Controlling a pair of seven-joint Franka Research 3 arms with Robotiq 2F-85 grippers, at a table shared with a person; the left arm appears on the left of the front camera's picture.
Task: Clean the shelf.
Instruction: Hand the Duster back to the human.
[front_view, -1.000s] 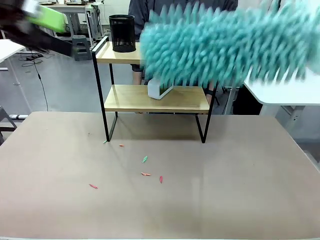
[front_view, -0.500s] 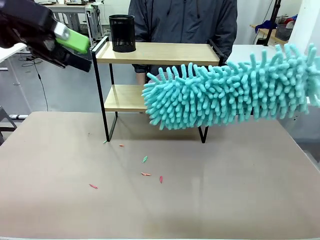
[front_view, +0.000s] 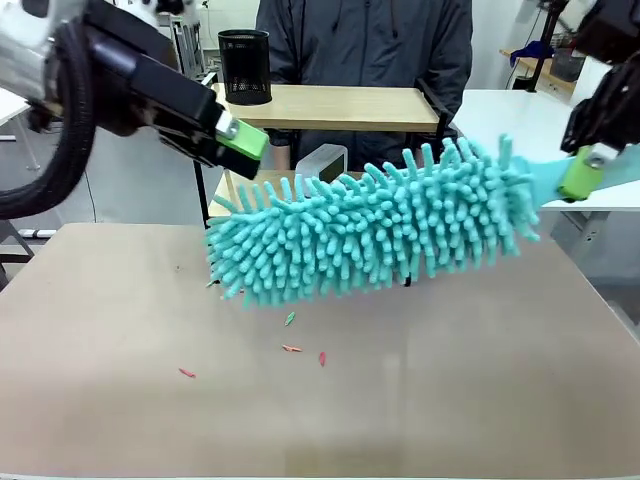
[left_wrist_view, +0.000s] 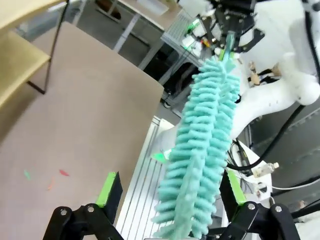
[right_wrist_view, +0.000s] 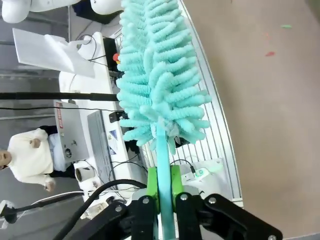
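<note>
my right gripper (right_wrist_view: 163, 192): clamped on teal duster (front_view: 370, 235) handle | my left gripper (left_wrist_view: 167, 197): spread wide around duster tip | shelf (front_view: 330, 105): on counter (front_view: 320, 400), behind duster, beyond both grippers

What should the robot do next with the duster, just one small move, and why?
Probably close the left gripper on the duster's tip: its open fingers flank the tip, while the right gripper clamps the handle, far from the shelf.
</note>
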